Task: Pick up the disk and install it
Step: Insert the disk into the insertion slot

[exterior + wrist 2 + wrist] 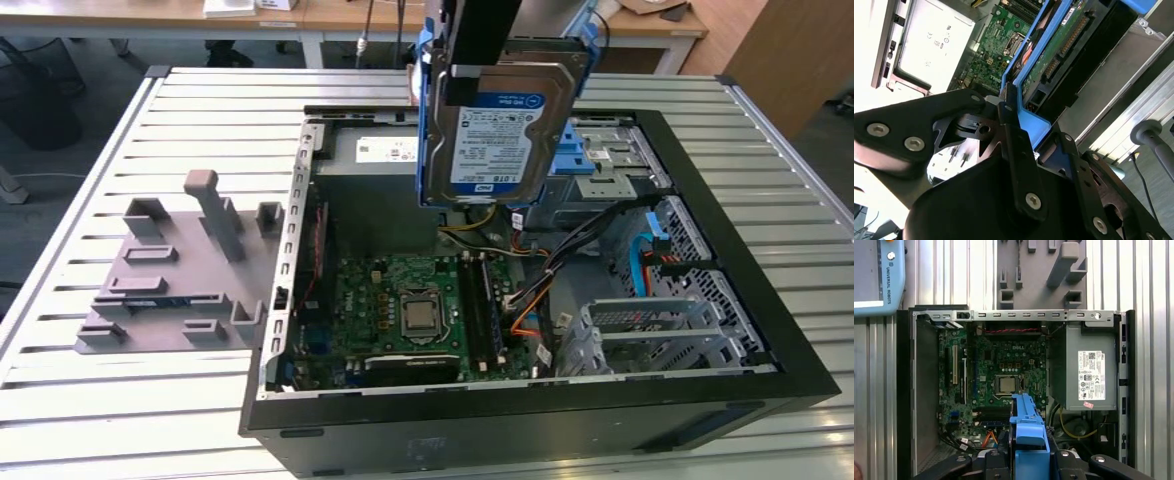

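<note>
Starting at the exterior view's left, a grey stand (174,275) is seen on the table (80,420); pick-up is judged done, installation not yet. Over the open case (534,430) the disk (494,125) (silver, white-and-blue label, blue rails) is held upright, clamped by the tool (483,50).

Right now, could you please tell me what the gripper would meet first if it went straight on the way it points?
Probably the loose cables beside the motherboard: the gripper, shut on the disk, points down into the open case. Depth is unclear, so I am not certain.
</note>
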Controlling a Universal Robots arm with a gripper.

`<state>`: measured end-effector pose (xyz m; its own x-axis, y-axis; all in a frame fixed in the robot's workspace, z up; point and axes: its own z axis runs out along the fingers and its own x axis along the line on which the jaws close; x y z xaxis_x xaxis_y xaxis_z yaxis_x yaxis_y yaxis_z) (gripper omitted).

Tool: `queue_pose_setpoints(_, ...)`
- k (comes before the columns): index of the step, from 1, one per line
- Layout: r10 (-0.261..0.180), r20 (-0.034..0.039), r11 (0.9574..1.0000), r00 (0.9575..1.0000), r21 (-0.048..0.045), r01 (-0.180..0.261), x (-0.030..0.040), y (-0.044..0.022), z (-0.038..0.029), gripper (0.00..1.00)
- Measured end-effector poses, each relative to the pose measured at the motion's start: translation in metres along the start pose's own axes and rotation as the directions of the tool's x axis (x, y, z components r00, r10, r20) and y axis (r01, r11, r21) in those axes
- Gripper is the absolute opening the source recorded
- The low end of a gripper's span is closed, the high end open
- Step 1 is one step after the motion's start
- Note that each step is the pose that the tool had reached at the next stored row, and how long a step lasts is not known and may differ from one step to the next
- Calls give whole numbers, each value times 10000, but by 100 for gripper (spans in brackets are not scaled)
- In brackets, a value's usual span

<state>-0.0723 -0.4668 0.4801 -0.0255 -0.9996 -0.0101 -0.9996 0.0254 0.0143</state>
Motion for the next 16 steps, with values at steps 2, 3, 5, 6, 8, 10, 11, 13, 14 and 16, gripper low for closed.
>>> queue_pose_setpoints(2, -1, 1, 10000, 10000, 0, 1, 6, -1, 1, 36)
queue_pose_setpoints(3, -1, 0, 10000, 10000, 0, 1, 12, -1, 1, 36)
queue_pose_setpoints(5, -1, 0, 10000, 10000, 0, 1, 27, -1, 2, 36)
queue_pose_setpoints(6, 0, 1, 10000, 10000, 0, 0, 40, -1, 2, 36)
queue_pose_setpoints(8, 0, 1, 10000, 10000, 0, 0, 65, -2, 2, 36)
queue_pose_setpoints(10, 0, 1, 10000, 10000, 0, 0, 92, -3, 3, 36)
queue_pose_setpoints(11, 0, 1, 10000, 10000, 0, 0, 109, -4, 3, 36)
queue_pose_setpoints(13, 0, 1, 10000, 10000, 1, 0, 138, -9, 4, 36)
queue_pose_setpoints(14, 0, 1, 10000, 10000, 1, 0, 154, -12, 5, 36)
queue_pose_setpoints(16, -1, 0, 10000, 10000, 0, 1, 187, -16, 5, 36)
